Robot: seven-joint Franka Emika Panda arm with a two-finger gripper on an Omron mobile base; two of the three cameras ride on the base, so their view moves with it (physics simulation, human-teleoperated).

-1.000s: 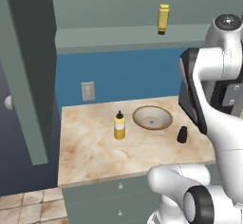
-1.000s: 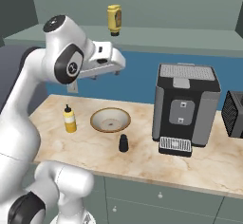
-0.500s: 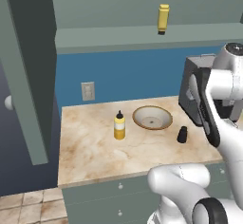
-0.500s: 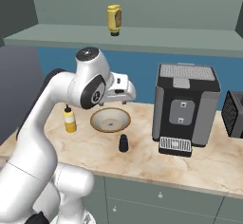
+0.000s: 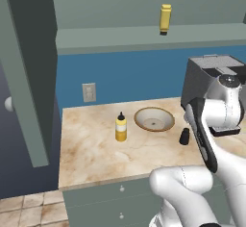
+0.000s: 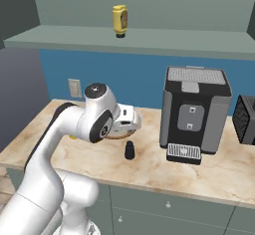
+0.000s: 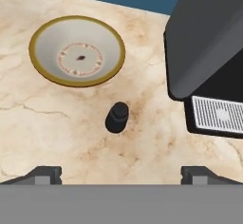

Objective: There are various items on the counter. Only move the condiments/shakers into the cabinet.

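My gripper (image 7: pixel 121 173) is spread as wide as it goes, nothing in it, hanging above the black shaker (image 7: pixel 117 117), which stands upright on the counter (image 7: pixel 42 128) btwn the whitish bowl (image 7: pixel 77 50) and the coffee machine (image 7: pixel 211 52). Plain yellow bottle (image 5: pixel 165 18) already sits on the cabinet shelf (image 5: pixel 110 36); the squeeze bottle (image 5: pixel 121 128) is on the counter, left of the bowl, w/ nozzle up. Risks as I see them: shaker is small and narrow, so if I come down off-centre one finger could clip its top and knock it over or send it rolling toward the bowl. The machine's drip tray (image 7: pixel 216 115) is near on one side, so a wide approach might scrape it. Also could pinch too high on the cap and lose it on the lift to the shelf. Bowl must stay put, so no nudging it.
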